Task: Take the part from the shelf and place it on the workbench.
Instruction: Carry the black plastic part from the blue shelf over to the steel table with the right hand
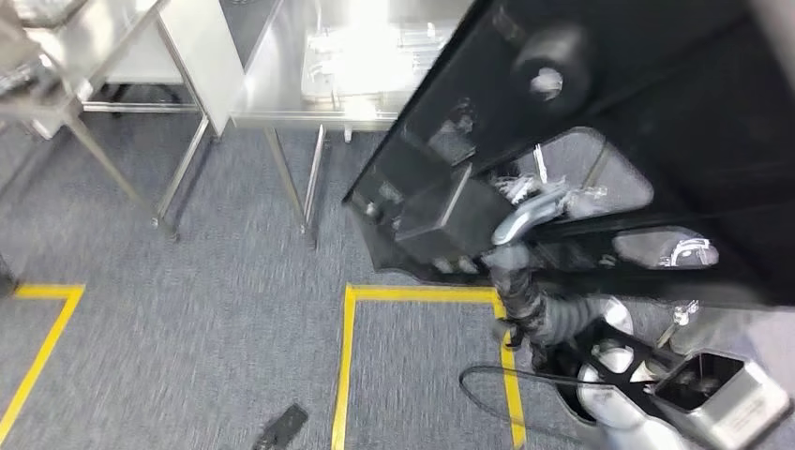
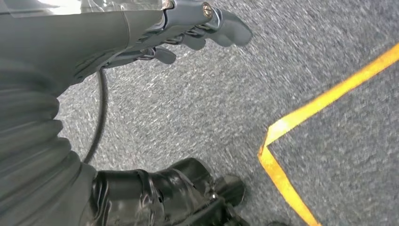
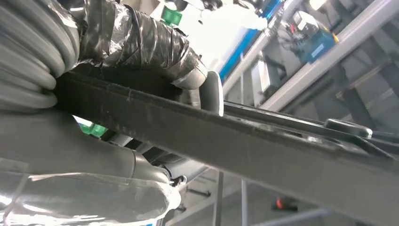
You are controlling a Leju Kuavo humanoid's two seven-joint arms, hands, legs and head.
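My right hand [image 1: 525, 246] grips the part [image 1: 600, 159], a large black panel held tilted above the carpet [image 1: 216, 319]. My left hand [image 2: 188, 28] hangs over the carpet, holding nothing, fingers loosely curled but apart. Yellow tape [image 1: 349, 356] marks the floor below. Beyond it stands the steel workbench [image 1: 281, 84], well apart from the part.

No legible text, label, brand or number on any surface, floor [image 1: 187, 309] bearing plain yellow tape lines [image 1: 422, 293] (unlettered)
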